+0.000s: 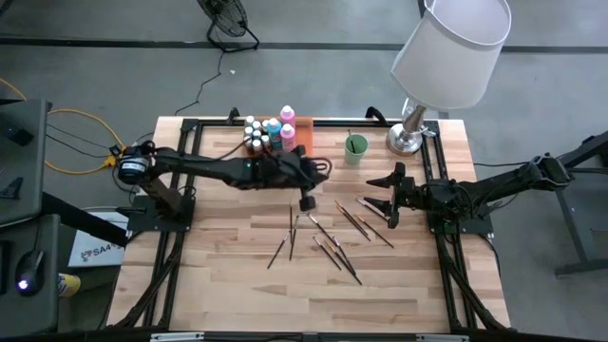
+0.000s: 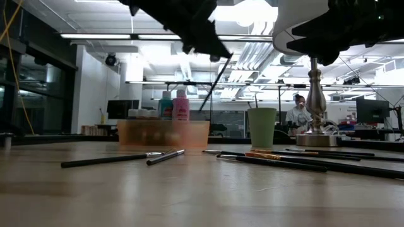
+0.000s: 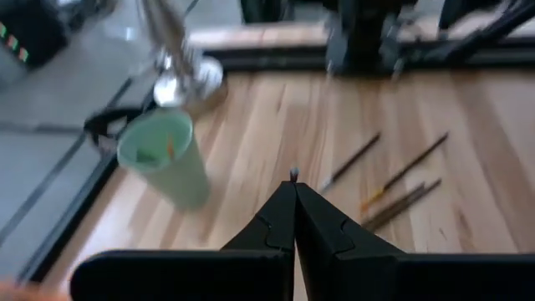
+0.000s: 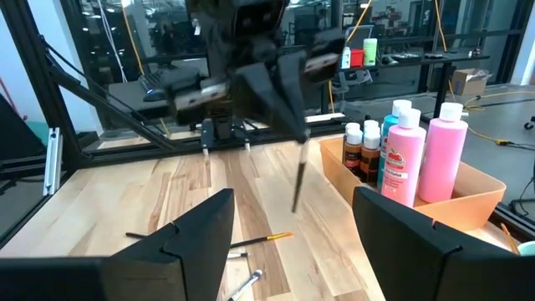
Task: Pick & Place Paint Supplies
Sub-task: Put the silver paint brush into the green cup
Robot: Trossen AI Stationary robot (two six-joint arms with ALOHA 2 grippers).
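My left gripper (image 1: 306,201) hangs over the middle of the table, shut on a thin dark paintbrush (image 4: 297,180). The brush hangs below its fingers, clear of the wood. Several more paintbrushes (image 1: 328,242) lie flat and scattered on the table near the middle. White-capped paint bottles (image 1: 271,131) stand in the translucent orange tray (image 4: 481,196) at the far edge. A pale green cup (image 1: 355,147) stands to the right of the tray. My right gripper (image 1: 385,201) waits open at the right, level, with nothing between its fingers. My left gripper pinches the paintbrush near its upper end (image 4: 302,146) between its two fingertips (image 3: 284,209). A short tip of the brush (image 3: 293,174) pokes out past them. The fingers slant downward. The brush hangs tilted below them, lifted clear of the table.
A lamp with a white shade stands on its metal base (image 1: 407,141) at the far right, beside the cup. Black frame rails (image 1: 446,256) run along the table's sides. Bare wood lies toward the near edge (image 1: 304,304).
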